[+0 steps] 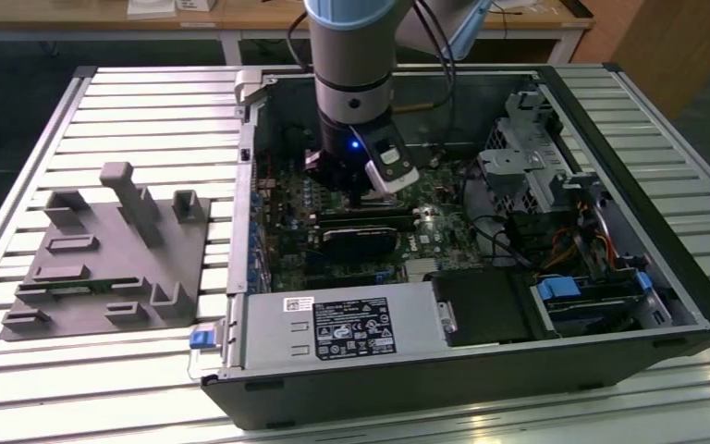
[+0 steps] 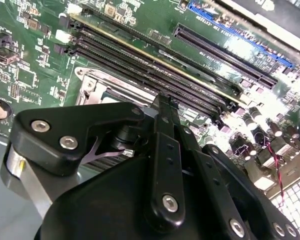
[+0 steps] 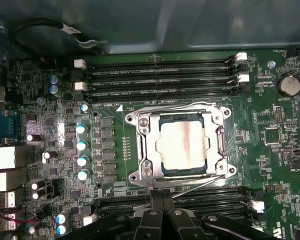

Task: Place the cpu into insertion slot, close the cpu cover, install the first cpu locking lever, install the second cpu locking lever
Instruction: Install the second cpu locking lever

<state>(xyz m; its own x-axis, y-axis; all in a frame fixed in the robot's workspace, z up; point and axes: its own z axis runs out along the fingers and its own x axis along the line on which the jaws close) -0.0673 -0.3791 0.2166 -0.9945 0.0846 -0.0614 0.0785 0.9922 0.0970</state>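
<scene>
The black two-fingered gripper (image 3: 159,204) is hanging low inside the open black computer case (image 1: 701,310). Its fingers are pressing together, narrow, and I cannot make out anything between them. Directly under the fingertips, long narrow black memory slots (image 3: 210,196) are running crosswise on the green circuit board (image 3: 270,165). A thin silvery wire lever (image 3: 200,184) is slanting away from just beside the fingertips towards a corner of the socket; whether the fingers are touching it, I cannot tell.

Just ahead of the gripper, past those slots, the thin square silvery metal cpu cover (image 3: 140,150) is lying flat over the square dark-framed insertion slot (image 3: 182,117). The flat square cpu (image 3: 184,145), its silvery-grey top glinting, is showing through the cover's window, seated in the slot and apart from the fingers.

To one side of the socket a row of small silver-topped capacitors (image 3: 82,152) is standing. Beyond the socket a second bank of black memory slots (image 3: 160,80) is lying, with a round silver coin battery (image 3: 288,84) off its end and a black cable (image 3: 40,27) looping behind.

Outside the case, well away from the gripper, a grey moulded fixture (image 1: 108,254) is sitting on the slatted metal table (image 1: 145,92).
</scene>
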